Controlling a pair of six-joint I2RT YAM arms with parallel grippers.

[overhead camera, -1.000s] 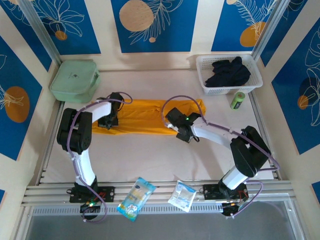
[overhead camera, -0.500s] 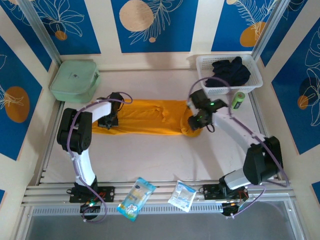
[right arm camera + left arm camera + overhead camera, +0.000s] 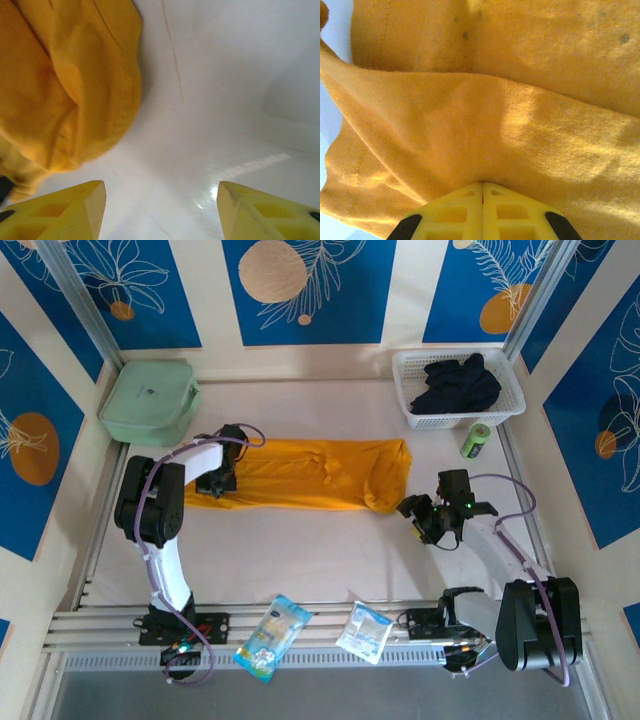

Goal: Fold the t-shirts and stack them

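My left hand (image 3: 482, 186) is clenched. Its two yellow fingers (image 3: 454, 216) are pressed flat against each other, and a raised fold of the orange-yellow t-shirt (image 3: 485, 120) runs straight into their tips, so I am pinching the cloth. Beyond the fingertips the shirt spreads out in soft creases. A stitched hem curls along the edge to the left of this hand, with a sliver of pale bench showing past it.

From above, this hand sits on one end of the shirt, which lies as a long band stretching away from it across the bench (image 3: 300, 560) towards my other arm.

My right hand (image 3: 161, 184) is released, with its fingers spread wide and nothing between them. It hangs over bare white bench. The bunched far end of the shirt lies ahead and to the left of it, near but not touching.

Further out from the right hand, a small green can (image 3: 476, 440) lies on the bench, just beside a white basket (image 3: 450, 421) that holds a heap of dark cloth (image 3: 455, 385). Out past my left hand, a pale mint-green zip case (image 3: 150, 400) sits in the corner. Down by my bases, two small packets (image 3: 272, 636) lie side by side on the rail at the near edge.
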